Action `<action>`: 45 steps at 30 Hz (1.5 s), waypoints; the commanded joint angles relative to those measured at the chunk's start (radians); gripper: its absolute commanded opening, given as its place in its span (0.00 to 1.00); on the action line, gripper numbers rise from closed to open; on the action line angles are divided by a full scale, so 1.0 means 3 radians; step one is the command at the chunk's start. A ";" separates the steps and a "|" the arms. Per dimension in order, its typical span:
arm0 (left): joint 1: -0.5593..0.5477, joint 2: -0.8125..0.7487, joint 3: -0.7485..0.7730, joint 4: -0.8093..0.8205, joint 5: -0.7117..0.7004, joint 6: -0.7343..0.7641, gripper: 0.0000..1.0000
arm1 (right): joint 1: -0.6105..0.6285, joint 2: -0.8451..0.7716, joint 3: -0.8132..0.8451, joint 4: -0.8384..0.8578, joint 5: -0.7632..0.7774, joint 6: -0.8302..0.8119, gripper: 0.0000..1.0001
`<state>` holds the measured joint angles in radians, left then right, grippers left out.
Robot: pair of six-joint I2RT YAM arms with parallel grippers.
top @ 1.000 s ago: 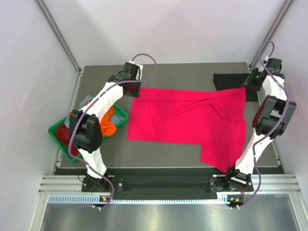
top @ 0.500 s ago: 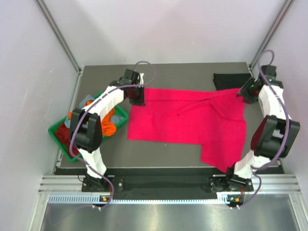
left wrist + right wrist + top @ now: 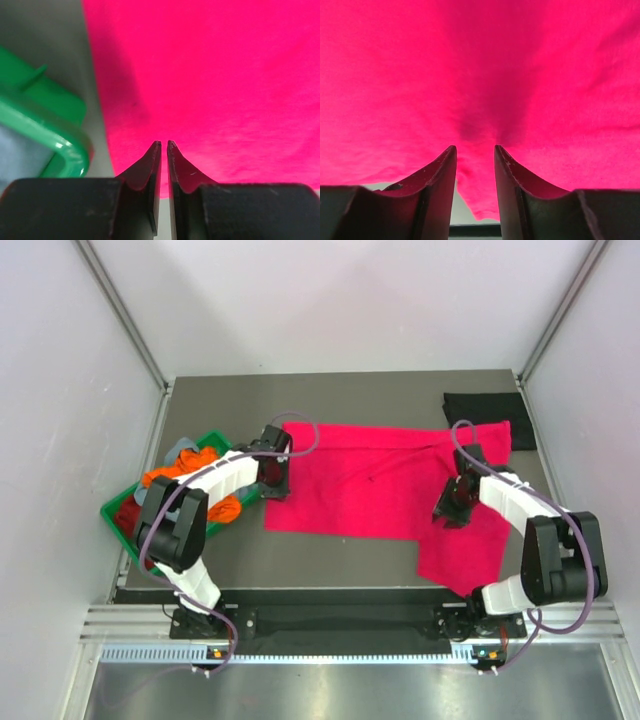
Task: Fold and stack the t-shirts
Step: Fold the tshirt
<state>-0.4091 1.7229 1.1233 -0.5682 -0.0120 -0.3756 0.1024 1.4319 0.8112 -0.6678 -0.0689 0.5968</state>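
T-shirt [image 3: 370, 485], seemingly beneath left gripper [image 3: 163, 145], right gripper [image 3: 475, 148]

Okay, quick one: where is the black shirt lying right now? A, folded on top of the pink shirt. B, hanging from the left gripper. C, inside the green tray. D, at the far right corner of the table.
D: the black shirt lies flat at the far right corner of the table, beside the pink-red shirt and well away from the green tray.
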 commanded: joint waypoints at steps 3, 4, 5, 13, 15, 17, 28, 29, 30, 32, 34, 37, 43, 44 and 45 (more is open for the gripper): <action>-0.0104 -0.0185 -0.0282 0.0109 -0.0466 -0.0123 0.14 | 0.0211 -0.0166 -0.0198 -0.0070 0.0546 0.0291 0.37; -0.0109 -0.0195 -0.0374 0.0125 -0.0471 -0.0154 0.14 | 0.0211 -0.0186 -0.0239 -0.0110 0.0617 0.0316 0.38; -0.0109 -0.0205 -0.0415 0.0165 -0.0466 -0.0169 0.15 | 0.0211 -0.0237 -0.0260 -0.0146 0.0780 0.0357 0.38; -0.0114 -0.0379 -0.0146 -0.0120 -0.0548 -0.0155 0.18 | 0.0216 -0.0334 -0.0286 -0.0244 0.0843 0.0445 0.38; -0.0114 -0.0440 0.0023 -0.0217 -0.0462 -0.0124 0.22 | 0.0216 -0.0365 -0.0209 -0.0300 0.0802 0.0389 0.38; -0.0114 -0.0507 0.0350 -0.0315 -0.0400 -0.0017 0.24 | 0.0211 -0.0401 -0.0051 -0.0422 0.0812 0.0363 0.38; 0.0519 0.0370 0.1802 -0.0315 0.0222 0.0234 0.31 | 0.0206 -0.0018 0.0935 0.0017 0.0664 -0.0874 0.45; 0.0576 0.0474 0.1864 -0.0285 0.0503 0.0239 0.31 | 0.0206 0.0175 0.1018 0.0017 0.0695 -0.0981 0.45; 0.0662 0.0581 0.1981 -0.0269 0.0647 0.0255 0.30 | 0.0206 0.0283 0.1099 0.0002 0.0700 -0.1018 0.45; 0.0719 0.0842 0.2079 -0.0249 0.0908 0.0280 0.31 | 0.0211 0.0548 0.1279 0.0002 0.0654 -0.1124 0.45; 0.0750 0.0985 0.2116 -0.0091 0.1052 0.0357 0.33 | 0.0201 0.0703 0.1396 -0.0024 0.0689 -0.1191 0.46; 0.0750 0.1113 0.2085 0.0109 0.0961 0.0317 0.35 | 0.0175 0.0923 0.1493 0.0022 0.0838 -0.1350 0.47; 0.0750 0.1359 0.2075 0.0309 0.0858 0.0188 0.38 | 0.0078 0.0969 0.1346 0.0354 0.0869 -0.1488 0.48; 0.0750 0.1385 0.2070 0.0339 0.0868 0.0178 0.39 | 0.0073 0.0979 0.1330 0.0425 0.0889 -0.1524 0.48; 0.0750 0.1425 0.2044 0.0370 0.0894 0.0173 0.40 | 0.0073 0.0995 0.1315 0.0446 0.0904 -0.1534 0.48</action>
<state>-0.1864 2.1265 1.7241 -0.5484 0.2283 -0.3111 0.1349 1.7454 1.2098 -0.6182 0.1715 0.1814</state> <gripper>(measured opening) 0.393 0.479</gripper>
